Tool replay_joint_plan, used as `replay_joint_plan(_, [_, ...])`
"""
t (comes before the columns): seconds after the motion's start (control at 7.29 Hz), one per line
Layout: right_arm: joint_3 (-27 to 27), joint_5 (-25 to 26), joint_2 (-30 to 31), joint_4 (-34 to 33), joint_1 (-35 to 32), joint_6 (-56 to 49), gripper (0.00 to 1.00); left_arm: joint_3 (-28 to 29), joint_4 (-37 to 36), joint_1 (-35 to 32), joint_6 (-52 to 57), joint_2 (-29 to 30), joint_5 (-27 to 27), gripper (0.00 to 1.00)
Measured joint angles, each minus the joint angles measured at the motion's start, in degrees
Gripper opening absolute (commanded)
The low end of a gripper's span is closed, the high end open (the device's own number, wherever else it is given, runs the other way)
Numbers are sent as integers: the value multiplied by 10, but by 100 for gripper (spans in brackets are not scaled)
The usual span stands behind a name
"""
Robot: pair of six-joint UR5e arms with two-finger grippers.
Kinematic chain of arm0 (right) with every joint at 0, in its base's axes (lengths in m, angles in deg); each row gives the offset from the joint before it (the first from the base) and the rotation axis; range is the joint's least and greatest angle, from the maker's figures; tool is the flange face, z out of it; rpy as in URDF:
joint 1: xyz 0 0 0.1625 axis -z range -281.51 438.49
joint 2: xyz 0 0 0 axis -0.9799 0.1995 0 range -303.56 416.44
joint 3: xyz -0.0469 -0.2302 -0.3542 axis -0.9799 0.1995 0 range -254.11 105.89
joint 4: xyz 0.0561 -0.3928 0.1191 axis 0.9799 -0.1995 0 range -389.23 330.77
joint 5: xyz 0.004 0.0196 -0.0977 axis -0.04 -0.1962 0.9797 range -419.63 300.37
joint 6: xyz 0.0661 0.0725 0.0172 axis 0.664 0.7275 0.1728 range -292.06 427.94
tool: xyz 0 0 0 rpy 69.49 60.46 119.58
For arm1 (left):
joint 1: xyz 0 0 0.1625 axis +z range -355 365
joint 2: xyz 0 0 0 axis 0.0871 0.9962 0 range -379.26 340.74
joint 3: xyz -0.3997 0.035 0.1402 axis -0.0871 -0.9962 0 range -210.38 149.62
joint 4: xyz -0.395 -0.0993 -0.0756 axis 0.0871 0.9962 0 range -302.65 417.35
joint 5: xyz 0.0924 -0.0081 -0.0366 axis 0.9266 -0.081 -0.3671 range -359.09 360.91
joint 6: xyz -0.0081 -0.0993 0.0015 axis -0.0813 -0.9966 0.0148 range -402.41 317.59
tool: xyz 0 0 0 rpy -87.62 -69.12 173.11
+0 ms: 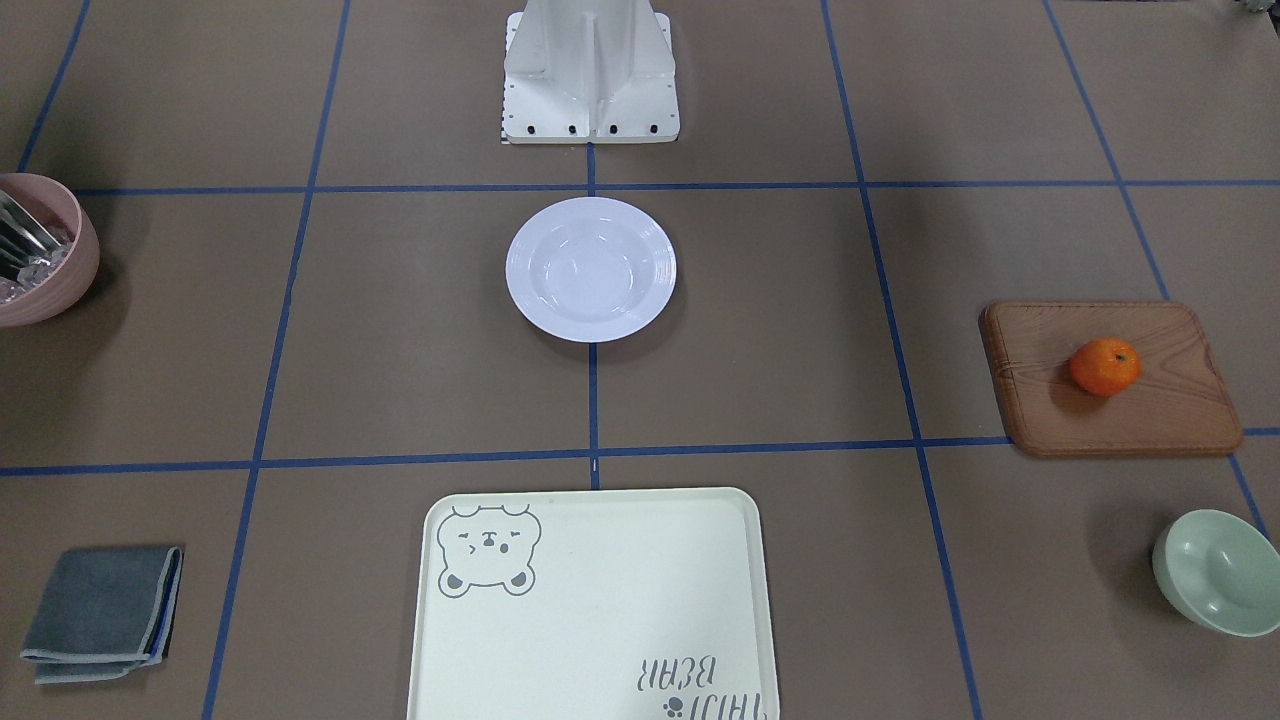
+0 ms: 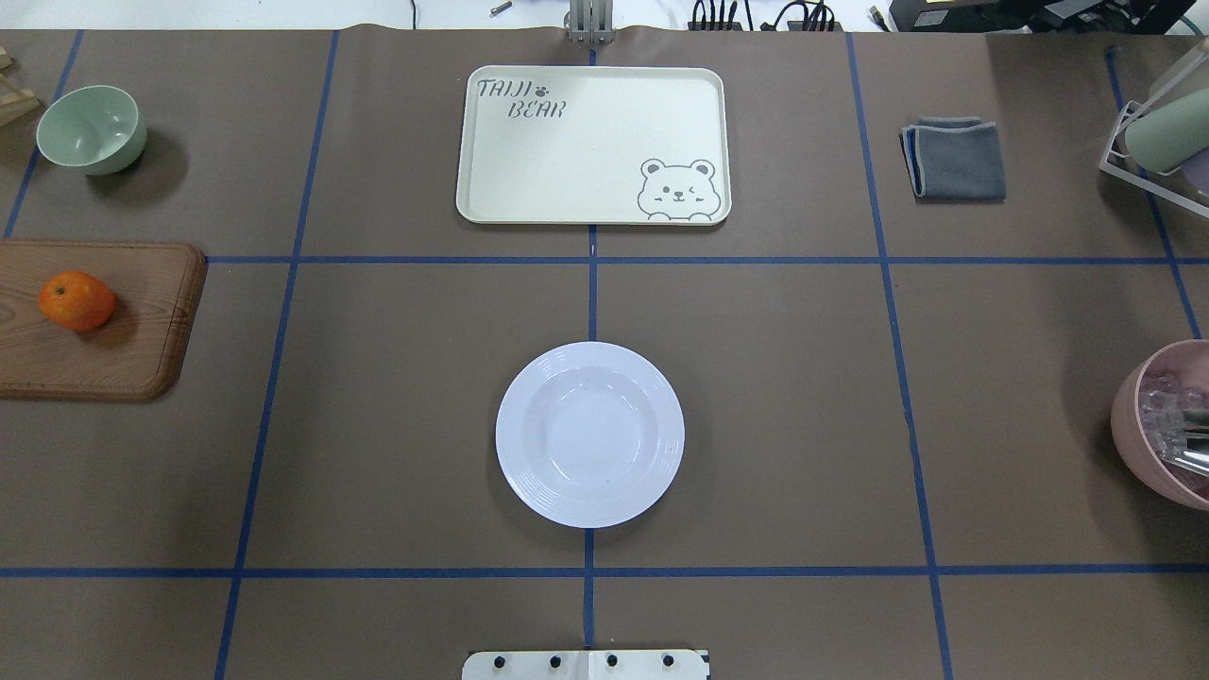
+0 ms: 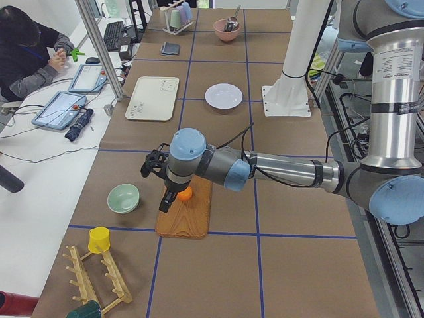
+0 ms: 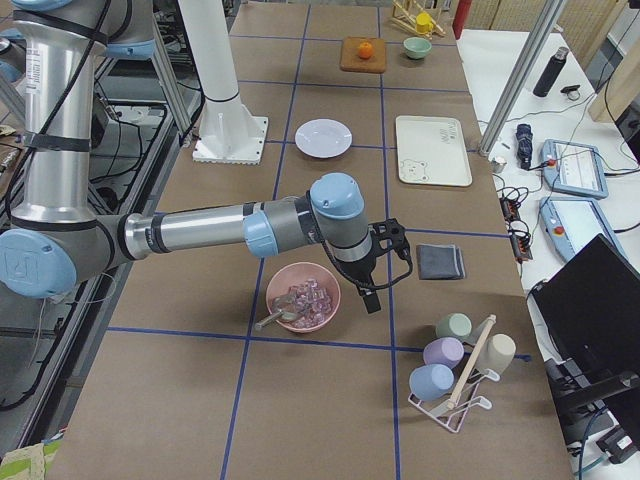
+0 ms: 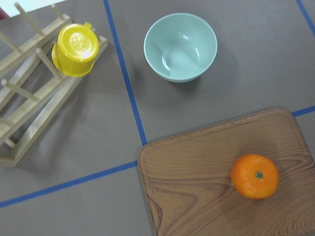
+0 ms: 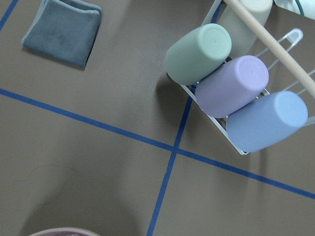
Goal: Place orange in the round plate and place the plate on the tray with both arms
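Wood lies under the orange (image 1: 1104, 366) — it sits on the brown board (image 1: 1150, 410), and my left gripper (image 3: 165, 199) hangs over that board. The round plate (image 1: 591, 269) rests mid-table, apart from the tray (image 1: 600, 600). My left claw and my right gripper (image 4: 370, 295) are both open.

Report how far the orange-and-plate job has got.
Nothing done: the orange lies on the wooden board, the round plate and tray empty. In hand: the left gripper hangs near the orange. Left: grasp, plate it, carry plate to tray.
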State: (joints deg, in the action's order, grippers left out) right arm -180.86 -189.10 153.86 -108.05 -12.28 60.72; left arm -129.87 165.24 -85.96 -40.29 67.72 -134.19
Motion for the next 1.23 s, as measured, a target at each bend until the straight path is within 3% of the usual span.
replay_joint_plan(0.27, [9, -8, 0, 26, 1, -18, 100, 5, 26, 1, -6, 9, 0, 98])
replay_joint_plan(0.69, [-23, -31, -30, 38, 49, 222, 100, 14, 70, 49, -83, 22, 1, 98])
replay_joint_plan(0.82, [-43, -18, -36, 39, 90, 310, 100, 17, 88, 78, -139, 21, 3, 98])
replay_joint_plan(1.23, [-99, 87, -40, 40, 246, 523, 100, 27, 125, 172, -259, 13, 25, 98])
